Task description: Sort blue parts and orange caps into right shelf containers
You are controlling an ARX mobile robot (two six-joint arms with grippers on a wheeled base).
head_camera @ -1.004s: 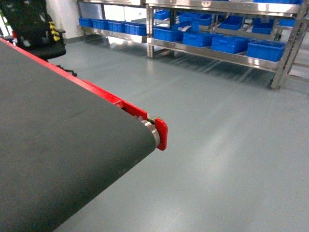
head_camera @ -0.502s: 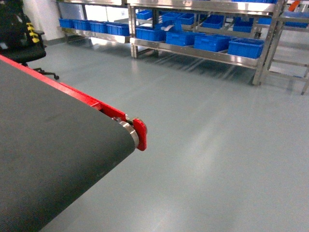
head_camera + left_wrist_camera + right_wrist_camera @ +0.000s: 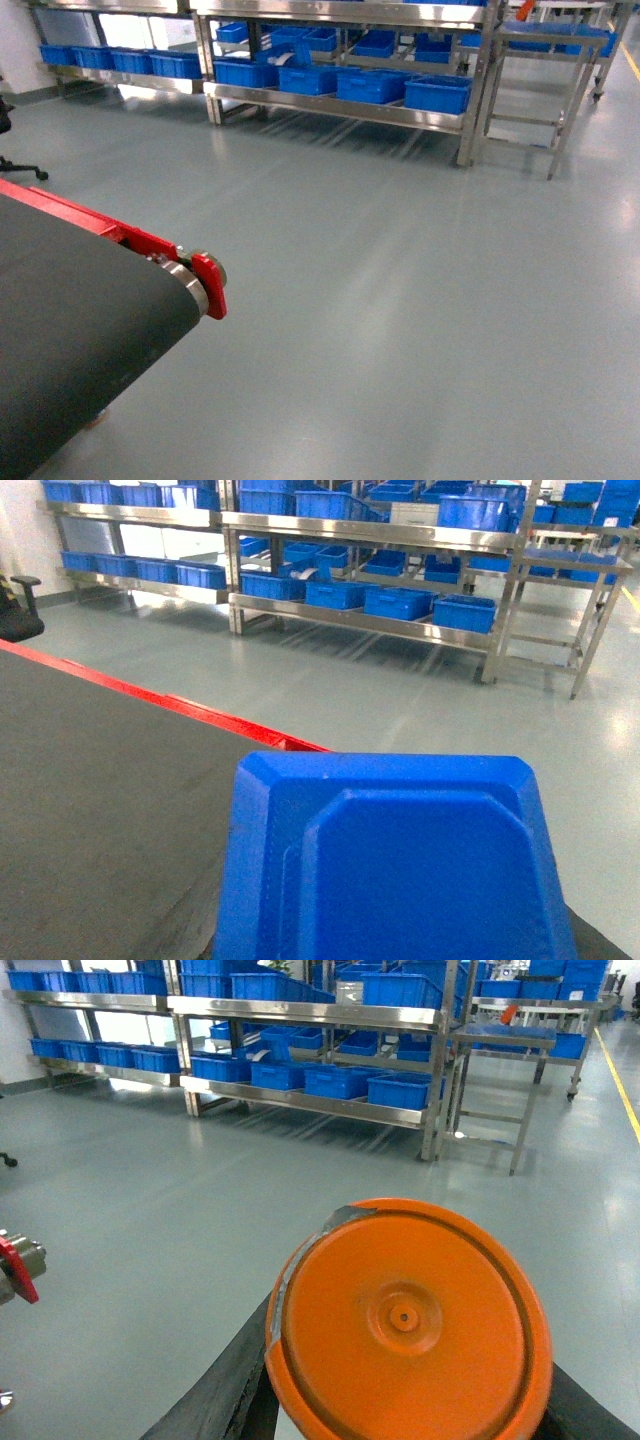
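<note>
At twelve o'clock, the shiny steel shelf [image 3: 340,100] of blue plastic containers [image 3: 437,94] is being approached; a blue part [image 3: 395,865] and orange cap [image 3: 408,1322] are carried, each held in its gripper; closing in is called for next.

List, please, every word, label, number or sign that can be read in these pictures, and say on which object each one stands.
None: no view shows readable text.
Orange cap: plain, only a small centre dimple.
Blue part: plain moulded plastic, no marking.
Containers on the shelf: no labels visible; too far to tell.
Conveyor belt and its red end bracket: no print.
Yellow floor line: a plain stripe, no characters.
</note>
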